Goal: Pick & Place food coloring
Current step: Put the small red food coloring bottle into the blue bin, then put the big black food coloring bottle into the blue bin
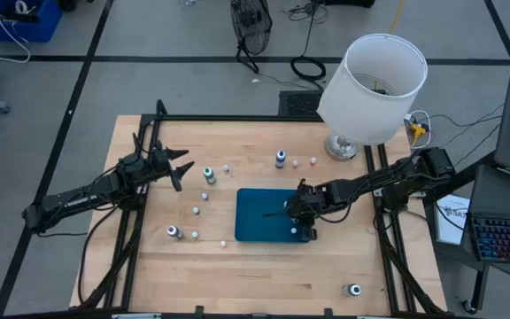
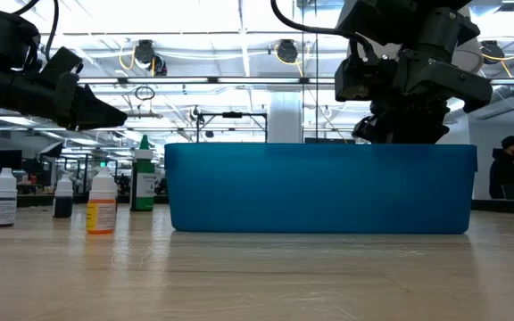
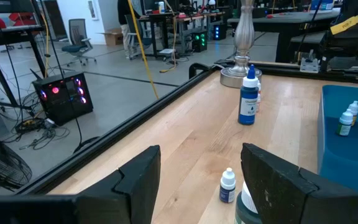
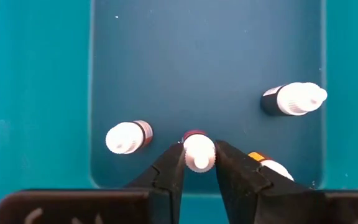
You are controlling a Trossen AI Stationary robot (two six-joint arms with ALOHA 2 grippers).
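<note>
Roughly a third done, I'd say: four bottles sit in the teal tray [image 4: 42,93], and the right gripper [image 4: 199,163] is clenched on one of them [image 4: 197,150]. Plenty more bottles [image 1: 209,175] wait outside the tray, near the released left gripper [image 1: 177,168].

One camera hangs high and looks straight down on the whole desk [image 1: 255,257] and both arms. One sits low at the desk's edge, looking flat across it, very near the blue tray [image 2: 319,187]. The left arm's camera faces over the desk toward the lamp [image 3: 244,43]. The right arm's camera looks down into the tray [image 4: 204,56], very close. All four views share the tray.
</note>
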